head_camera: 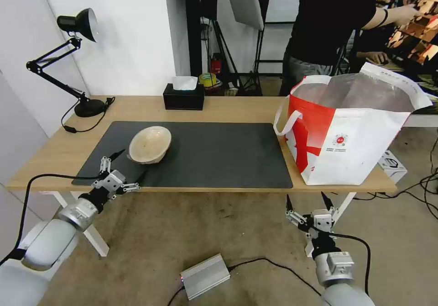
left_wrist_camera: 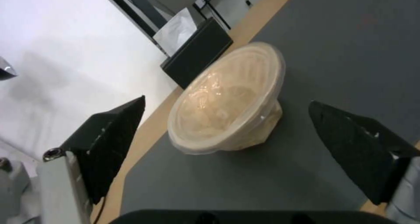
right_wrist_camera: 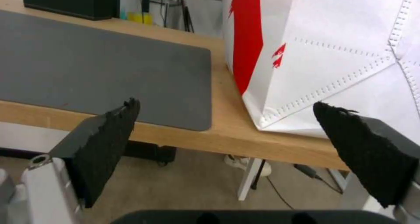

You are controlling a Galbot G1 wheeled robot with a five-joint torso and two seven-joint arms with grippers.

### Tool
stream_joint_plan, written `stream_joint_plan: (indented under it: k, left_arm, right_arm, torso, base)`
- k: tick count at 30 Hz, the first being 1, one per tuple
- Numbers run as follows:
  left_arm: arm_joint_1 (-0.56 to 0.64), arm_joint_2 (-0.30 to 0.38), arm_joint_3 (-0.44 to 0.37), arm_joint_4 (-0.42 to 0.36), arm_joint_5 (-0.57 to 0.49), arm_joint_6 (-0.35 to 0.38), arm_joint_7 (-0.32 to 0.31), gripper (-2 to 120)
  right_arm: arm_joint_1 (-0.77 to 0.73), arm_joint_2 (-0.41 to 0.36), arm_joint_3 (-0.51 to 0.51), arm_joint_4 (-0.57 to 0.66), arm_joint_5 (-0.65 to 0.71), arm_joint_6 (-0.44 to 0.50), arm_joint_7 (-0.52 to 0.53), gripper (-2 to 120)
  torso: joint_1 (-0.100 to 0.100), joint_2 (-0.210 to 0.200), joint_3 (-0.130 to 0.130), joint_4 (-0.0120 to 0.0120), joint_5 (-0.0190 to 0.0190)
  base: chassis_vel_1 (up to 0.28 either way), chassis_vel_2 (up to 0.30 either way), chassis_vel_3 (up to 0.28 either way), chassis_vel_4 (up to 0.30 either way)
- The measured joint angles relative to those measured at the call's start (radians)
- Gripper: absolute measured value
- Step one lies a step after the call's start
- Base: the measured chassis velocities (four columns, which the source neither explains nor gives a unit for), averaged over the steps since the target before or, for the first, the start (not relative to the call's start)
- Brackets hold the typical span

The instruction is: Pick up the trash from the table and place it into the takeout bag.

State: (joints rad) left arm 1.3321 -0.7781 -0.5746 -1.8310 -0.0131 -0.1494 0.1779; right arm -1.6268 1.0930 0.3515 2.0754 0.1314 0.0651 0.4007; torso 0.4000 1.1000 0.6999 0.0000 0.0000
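Bag (head_camera: 351, 132): large, white and red, foil-lined, mouth wide; stands at the right of the frame on the right end of the surface (head_camera: 237, 109). Contents hidden from the head view, so whether any trash is inside cannot be told.

Surface: long light-wood top across the middle of the frame, white legs below.

Mat (head_camera: 191, 153): dark grey, centre of the frame, just left of the bag.

Lamp (head_camera: 68, 59): black, upper left, off the mat.

Tissue box (head_camera: 184, 96): black, upper centre, behind the mat.

Bowl (head_camera: 149, 144): shallow, beige, tilted on its side, on the mat's left part. Only trash item seen on the surface; judged still to be picked up and bagged.

Left gripper (head_camera: 123, 164): lower left, at the near edge of the mat, just beside the bowl and aimed at it; fingers (left_wrist_camera: 109, 142) spread, holding nothing, not touching the bowl.

Right gripper (head_camera: 309, 201): lower right, below the surface edge, in front of the bag; fingers (right_wrist_camera: 105, 145) spread, empty.
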Motion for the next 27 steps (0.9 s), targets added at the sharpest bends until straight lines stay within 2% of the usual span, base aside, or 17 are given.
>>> stream_joint_plan:
  k: [27]
  left_arm:
    - [-0.049, 0.042, 0.025, 0.063, -0.01, 0.0, 0.002, 100]
  right_arm:
    - [0.028, 0.003, -0.017, -0.022, 0.0, 0.0, -0.001, 100]
  torso:
    - [0.0, 0.0, 0.0, 0.0, 0.0]
  base:
    - [0.0, 0.0, 0.0, 0.0]
